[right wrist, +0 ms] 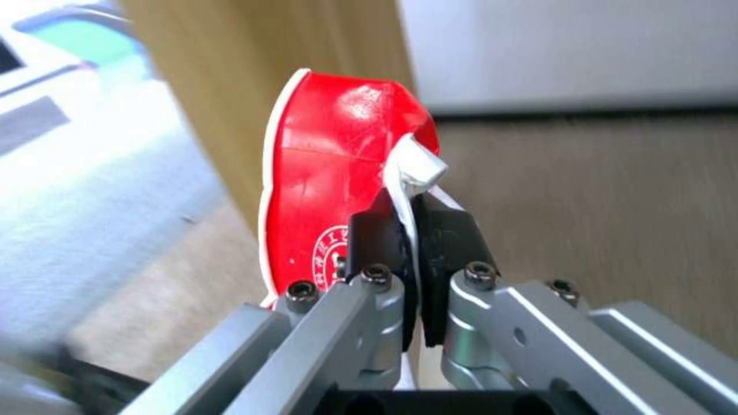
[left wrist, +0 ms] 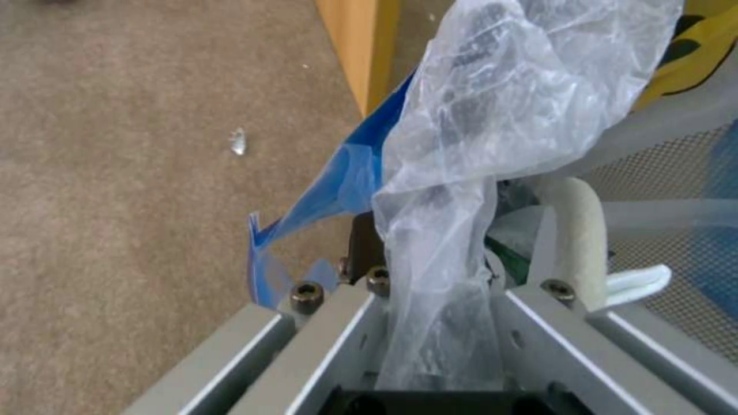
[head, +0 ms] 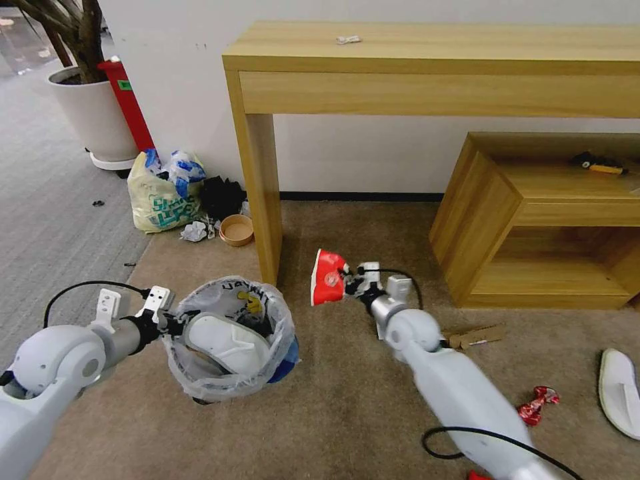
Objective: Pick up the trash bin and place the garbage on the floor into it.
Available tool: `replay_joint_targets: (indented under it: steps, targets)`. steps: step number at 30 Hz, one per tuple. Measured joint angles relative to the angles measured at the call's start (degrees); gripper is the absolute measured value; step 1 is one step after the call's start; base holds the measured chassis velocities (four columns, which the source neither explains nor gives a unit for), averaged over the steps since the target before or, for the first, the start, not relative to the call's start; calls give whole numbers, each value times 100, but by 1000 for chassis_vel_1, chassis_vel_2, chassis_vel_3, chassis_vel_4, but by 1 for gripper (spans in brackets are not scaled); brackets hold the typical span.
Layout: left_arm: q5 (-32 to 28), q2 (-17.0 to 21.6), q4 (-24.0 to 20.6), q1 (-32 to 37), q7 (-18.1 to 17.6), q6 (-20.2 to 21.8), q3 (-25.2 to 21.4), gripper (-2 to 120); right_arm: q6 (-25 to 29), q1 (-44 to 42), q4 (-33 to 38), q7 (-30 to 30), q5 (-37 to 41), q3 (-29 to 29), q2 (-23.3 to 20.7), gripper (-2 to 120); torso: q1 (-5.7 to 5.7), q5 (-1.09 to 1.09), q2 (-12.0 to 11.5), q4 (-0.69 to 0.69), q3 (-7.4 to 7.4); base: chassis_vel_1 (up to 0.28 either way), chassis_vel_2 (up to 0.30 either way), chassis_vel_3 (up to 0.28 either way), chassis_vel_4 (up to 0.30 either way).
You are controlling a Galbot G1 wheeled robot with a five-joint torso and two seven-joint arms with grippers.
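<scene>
Grippers both loaded above beige-brown carpet floor (head: 347,400).

Lower left of the head view, left gripper (head: 175,325) clamps the rim of the small round bag-lined trash bin (head: 230,340), a white slippers piece (head: 227,343) inside. At centre, right gripper (head: 351,279) pinches a crushed red-and-white paper cup (head: 329,277), beside the wooden table leg (head: 261,193).

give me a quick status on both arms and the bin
Left gripper shut on trash bin rim, slipper inside. Right gripper shut on red paper cup, right of bin. Table leg close behind.
</scene>
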Motion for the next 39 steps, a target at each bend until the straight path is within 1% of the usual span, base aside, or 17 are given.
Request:
replay_joint_targets:
  steps: [1,2,4,6,8,10,13,14,16,18,20,22,24,25,28,32,39]
  targets:
    - [22,24,-22,-19,38,0,65,0,95,-7,247,-203,45,46,-208,2,0,0,0,-1,0,0,0,0,0]
    - [22,24,-22,-19,38,0,65,0,95,-7,247,-203,45,46,-208,2,0,0,0,-1,0,0,0,0,0]
    - [56,48,-47,-62,64,0,166,0,184,45,604,-604,172,75,-493,2,0,0,0,-1,0,0,0,0,0]
    - [73,52,-50,-71,74,0,186,0,192,76,676,-685,209,74,-538,2,0,0,0,-1,0,0,0,0,0]
    - [165,83,-62,-143,150,0,288,0,213,326,947,-1090,352,-68,-711,2,0,-1,0,1,0,0,0,0,0]
    - [175,89,-63,-155,160,0,304,0,216,378,966,-1150,355,-102,-726,2,0,-1,0,1,0,0,0,0,0]
    - [246,172,-65,-291,351,0,443,0,413,1123,936,-1972,-26,-721,-854,2,0,-2,0,2,0,0,0,0,0]
    - [246,172,-65,-291,351,0,443,0,413,1123,936,-1972,-26,-721,-854,2,0,-2,0,2,0,0,0,0,0]
    - [268,202,-57,-318,424,0,467,0,573,1473,861,-2432,-344,-1111,-924,2,0,-2,0,2,0,0,0,0,0]
    - [279,210,-52,-319,451,0,467,0,598,1555,852,-2560,-423,-1207,-939,2,0,-2,0,2,0,0,0,0,0]
    - [356,251,-30,-319,595,0,469,0,774,1902,836,-3033,-775,-1625,-976,2,0,-3,0,2,0,0,0,0,0]
    - [368,260,-26,-319,624,0,469,0,815,1977,835,-3131,-863,-1715,-975,2,0,-2,0,1,0,0,0,0,0]
    - [417,278,-12,-334,776,0,470,0,1039,2349,832,-3490,-1190,-2053,-906,2,1,-3,0,1,0,0,0,0,0]
    - [417,278,-12,-334,776,0,470,0,1039,2349,832,-3490,-1190,-2053,-906,2,1,-3,0,1,0,0,0,0,0]
    - [495,286,7,-359,955,0,490,0,1333,2874,769,-3785,-1521,-2456,-784,2,1,-3,0,2,0,0,0,0,0]
    - [516,276,16,-405,1013,0,517,0,1492,3207,689,-3955,-1708,-2760,-717,2,1,-3,0,2,0,0,0,0,0]
    - [523,261,35,-496,1083,0,571,0,1670,3365,587,-4146,-1998,-3096,-670,2,1,-2,0,1,0,0,0,0,0]
